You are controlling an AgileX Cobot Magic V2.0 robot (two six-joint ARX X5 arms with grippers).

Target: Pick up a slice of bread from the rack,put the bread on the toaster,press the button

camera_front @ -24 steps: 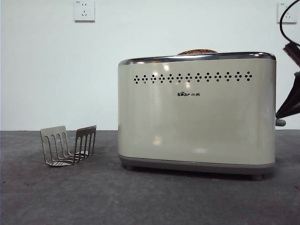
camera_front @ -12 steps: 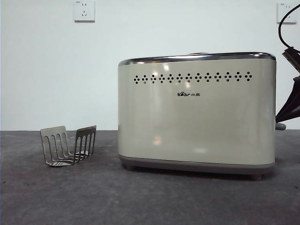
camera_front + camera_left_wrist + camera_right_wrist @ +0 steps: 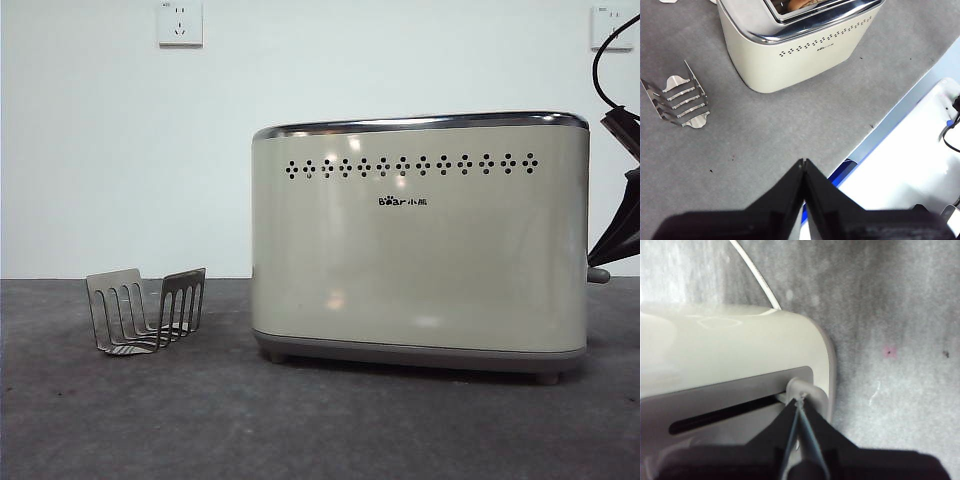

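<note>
The cream toaster (image 3: 420, 250) stands mid-table. The slice of bread (image 3: 799, 4) sits low in its slot, seen only in the left wrist view; it does not show above the rim in the front view. The silver rack (image 3: 147, 310) stands empty to the toaster's left, and also shows in the left wrist view (image 3: 677, 97). My right gripper (image 3: 799, 400) is shut, its tips pressing on the grey button (image 3: 801, 388) at the toaster's narrow end; in the front view the right gripper (image 3: 600, 252) sits just above the button (image 3: 598, 275). My left gripper (image 3: 803, 162) is shut and empty, high over the table's front edge.
Two white wall sockets (image 3: 180, 22) (image 3: 612, 27) are on the back wall. A white cable (image 3: 757, 277) runs from the toaster's end. A black cable (image 3: 600, 70) hangs by the right arm. A blue strip and white surface (image 3: 910, 150) lie beyond the table's edge.
The bread's top has sunk out of sight below the toaster's rim. The button and my right gripper have moved down along the toaster's end.
</note>
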